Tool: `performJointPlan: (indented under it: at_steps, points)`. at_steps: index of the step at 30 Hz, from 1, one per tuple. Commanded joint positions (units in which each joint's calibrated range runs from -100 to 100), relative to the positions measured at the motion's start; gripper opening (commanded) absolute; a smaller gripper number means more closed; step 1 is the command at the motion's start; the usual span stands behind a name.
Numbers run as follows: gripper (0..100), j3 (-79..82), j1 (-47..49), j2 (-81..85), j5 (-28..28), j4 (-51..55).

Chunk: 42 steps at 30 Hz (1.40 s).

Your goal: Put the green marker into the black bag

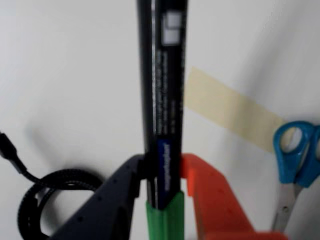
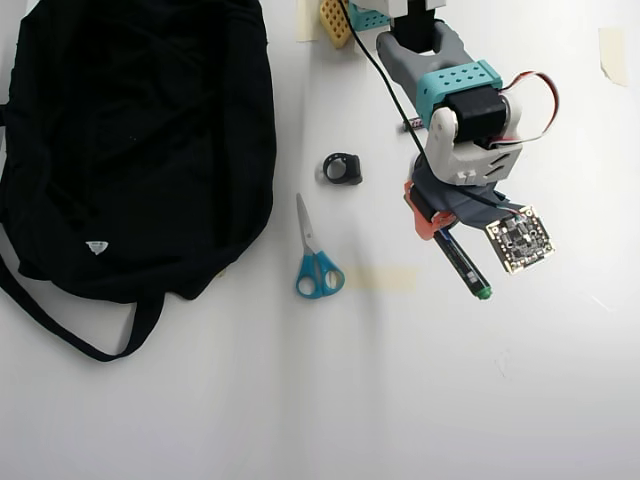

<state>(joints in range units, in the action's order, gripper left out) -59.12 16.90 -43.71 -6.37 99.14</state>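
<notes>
The green marker is a slim black barrel with a green cap at its lower end. It is clamped between the dark finger and the orange finger of my gripper, which is shut on it. In the overhead view the marker sticks out from under the gripper toward the lower right, its green tip showing. The black bag lies far to the left, with a white label and long straps. It is out of the wrist view.
Blue-handled scissors lie between the bag and the arm. A small black device sits above them. A strip of beige tape is stuck to the white table.
</notes>
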Motion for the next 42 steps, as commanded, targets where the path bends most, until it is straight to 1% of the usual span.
performJointPlan:
  at_steps: [1, 16, 29, 38, 42]
  points:
    - [2, -2.2, 0.7, 4.9, 6.5, 0.2]
    - [2, -0.4, 0.8, 10.6, 6.1, 0.2]
    - [2, 28.8, 0.5, 30.0, 6.2, -0.2]
    - [2, 42.9, -0.9, 40.2, 6.8, -0.3]
    - [2, 49.1, -1.9, 43.7, 6.8, -2.5]
